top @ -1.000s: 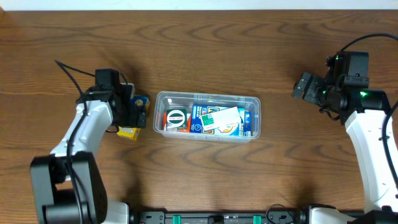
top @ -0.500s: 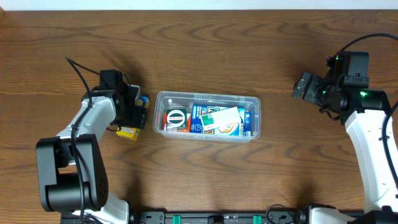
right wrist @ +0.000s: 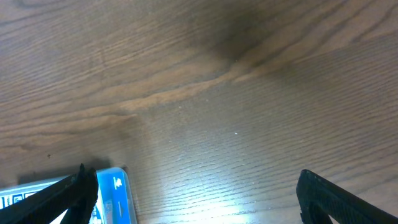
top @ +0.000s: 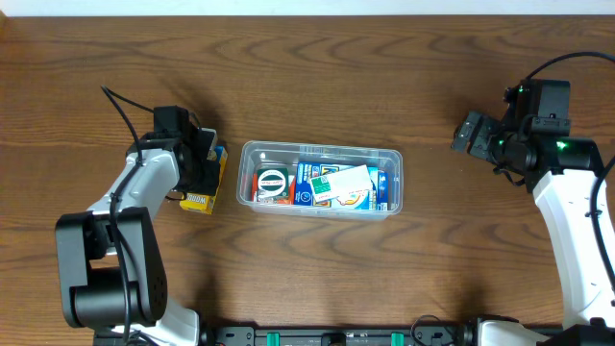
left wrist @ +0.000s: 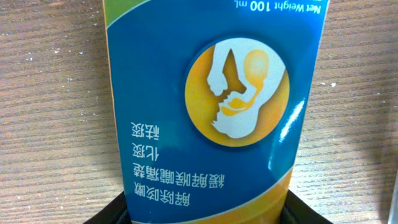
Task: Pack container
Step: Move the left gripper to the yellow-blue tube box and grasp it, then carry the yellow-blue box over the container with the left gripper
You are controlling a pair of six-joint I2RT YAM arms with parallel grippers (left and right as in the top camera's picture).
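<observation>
The container (top: 317, 146), a clear rectangular tub, sits mid-table with several small boxes packed inside. Left of it a blue and yellow box (top: 200, 199) lies on the wood. My left gripper (top: 208, 168) is down over this box, its black fingers (left wrist: 112, 213) pressed against both long sides. In the left wrist view the blue and yellow box (left wrist: 205, 93) fills the frame between the jaws of my left gripper (left wrist: 202, 214). My right gripper (top: 471, 133) hangs open at the far right, holding nothing. In the right wrist view my right gripper (right wrist: 199, 202) spans bare wood, with the container (right wrist: 115, 193) at the lower left.
Brown wood table (top: 317, 67) all round. The left arm's cable (top: 120, 101) loops above its wrist. The table's front edge carries the arm bases (top: 336, 336).
My left gripper's fingers have come in from wide open onto the sides of the blue and yellow box, which turned a little to lie straighter. The right arm has not moved.
</observation>
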